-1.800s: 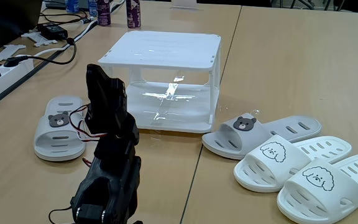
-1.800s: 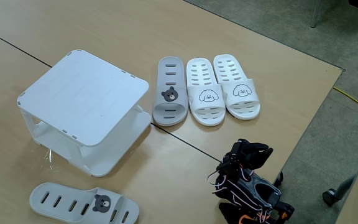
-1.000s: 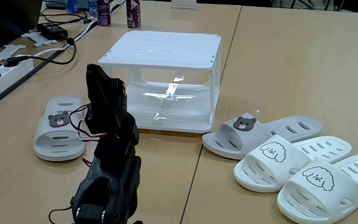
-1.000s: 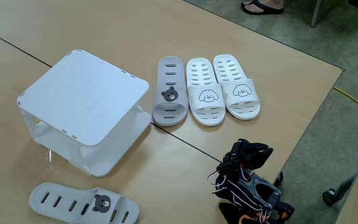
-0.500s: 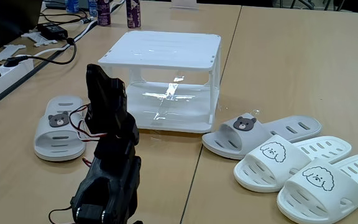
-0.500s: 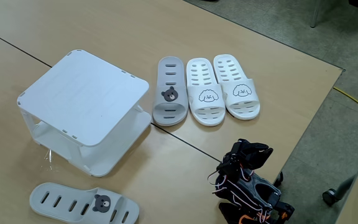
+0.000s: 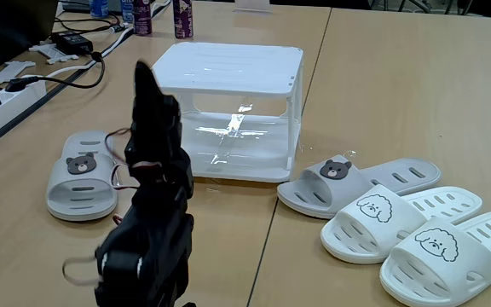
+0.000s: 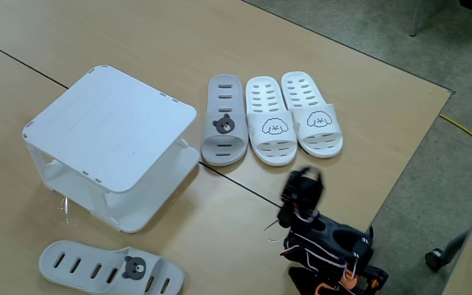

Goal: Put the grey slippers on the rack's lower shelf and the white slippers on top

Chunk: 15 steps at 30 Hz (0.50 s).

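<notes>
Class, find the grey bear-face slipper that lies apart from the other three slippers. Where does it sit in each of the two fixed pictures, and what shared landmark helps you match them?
Fixed view from the table side: the lone grey slipper lies at the left, left of the rack.
Fixed view from above: it lies at the bottom left, below the rack.
Shared landmark: the rack.

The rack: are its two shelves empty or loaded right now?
Both empty. The rack has a bare flat top and nothing on the lower shelf; the grey slippers and white slippers lie on the table.
</notes>
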Available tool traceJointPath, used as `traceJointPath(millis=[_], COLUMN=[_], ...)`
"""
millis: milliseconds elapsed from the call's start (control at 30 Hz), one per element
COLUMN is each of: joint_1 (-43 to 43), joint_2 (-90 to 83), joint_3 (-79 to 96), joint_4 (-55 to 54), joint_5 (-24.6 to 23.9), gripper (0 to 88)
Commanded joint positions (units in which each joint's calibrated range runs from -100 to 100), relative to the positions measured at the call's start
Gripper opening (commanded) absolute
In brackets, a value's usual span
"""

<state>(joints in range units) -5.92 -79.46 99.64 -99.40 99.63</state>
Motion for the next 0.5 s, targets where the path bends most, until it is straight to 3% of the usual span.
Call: traceJointPath(millis=[0, 367, 467], joint_1=[0.16, -0.99, -8.47], joint_2=[20.27, 76.14, 86.41], joint_3=[-0.27, -0.54, -0.72], joint_4=[-0.17, 0.69, 0.78], joint_5=[0.37, 0.37, 0.37], gripper=[1.6, 1.2, 1.8])
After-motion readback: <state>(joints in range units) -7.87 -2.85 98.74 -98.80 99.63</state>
